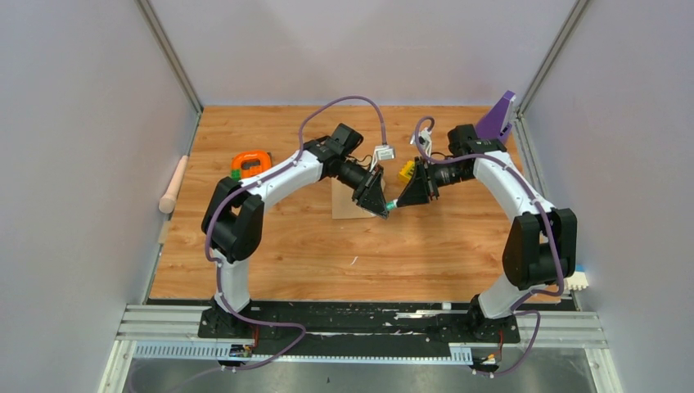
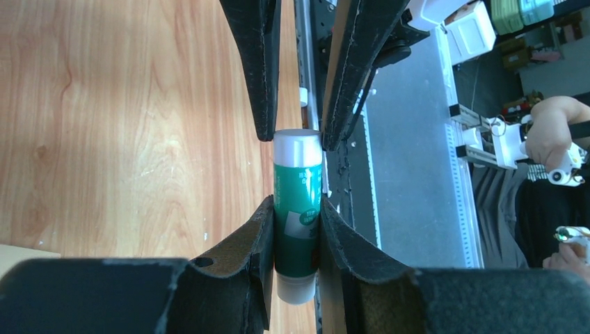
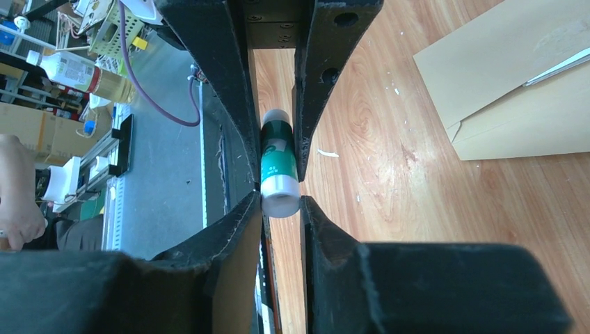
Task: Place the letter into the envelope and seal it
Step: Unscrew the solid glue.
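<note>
A green glue stick [image 1: 392, 205] with a white cap is held level between my two grippers above the table. My left gripper [image 2: 296, 209] is shut on its green body [image 2: 298, 202]. My right gripper [image 3: 280, 202] is shut on its white cap end [image 3: 280, 195]. The tan envelope [image 3: 515, 83] lies flat on the wood, and a thin white edge of the letter [image 3: 556, 67] shows at its opening. In the top view the envelope [image 1: 345, 205] lies under the left arm's wrist, partly hidden.
An orange and green object [image 1: 250, 163] lies at the back left. A yellow piece [image 1: 406, 171] sits behind the right gripper. A purple piece [image 1: 497, 117] stands at the back right corner. A cream roller [image 1: 173, 184] lies off the table's left edge.
</note>
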Robot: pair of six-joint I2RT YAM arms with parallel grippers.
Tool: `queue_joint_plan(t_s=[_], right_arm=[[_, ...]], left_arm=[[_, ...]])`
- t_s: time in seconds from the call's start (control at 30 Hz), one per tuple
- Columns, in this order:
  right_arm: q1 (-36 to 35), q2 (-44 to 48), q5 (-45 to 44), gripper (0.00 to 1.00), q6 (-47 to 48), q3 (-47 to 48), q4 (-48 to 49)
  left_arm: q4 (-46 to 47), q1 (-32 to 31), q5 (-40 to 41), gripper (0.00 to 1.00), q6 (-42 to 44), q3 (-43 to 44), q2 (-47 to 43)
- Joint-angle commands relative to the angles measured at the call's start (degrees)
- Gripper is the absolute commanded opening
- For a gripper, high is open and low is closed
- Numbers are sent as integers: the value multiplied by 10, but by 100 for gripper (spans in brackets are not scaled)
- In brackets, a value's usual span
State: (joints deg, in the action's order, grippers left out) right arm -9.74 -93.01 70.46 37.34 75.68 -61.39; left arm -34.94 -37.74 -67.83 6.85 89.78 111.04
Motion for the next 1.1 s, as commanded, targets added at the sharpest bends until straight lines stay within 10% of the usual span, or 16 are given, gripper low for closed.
queue_joint_plan(t_s=[0.0,0.7,0.9,1.07], right_arm=[[-3,-13,22,23,-1,7,7],[5,-202,79,19,-220,103,-5],[7,-181,63,49,-212,97,3],[41,-133,69,66,-121,74,-12]], left_arm=[[-9,1,23,4,12,34,-3],[100,-58,396,2,90,-71,-129],[103,-78,427,1,96,-75,-131],[61,-60,283,0,78,-50,-110]])
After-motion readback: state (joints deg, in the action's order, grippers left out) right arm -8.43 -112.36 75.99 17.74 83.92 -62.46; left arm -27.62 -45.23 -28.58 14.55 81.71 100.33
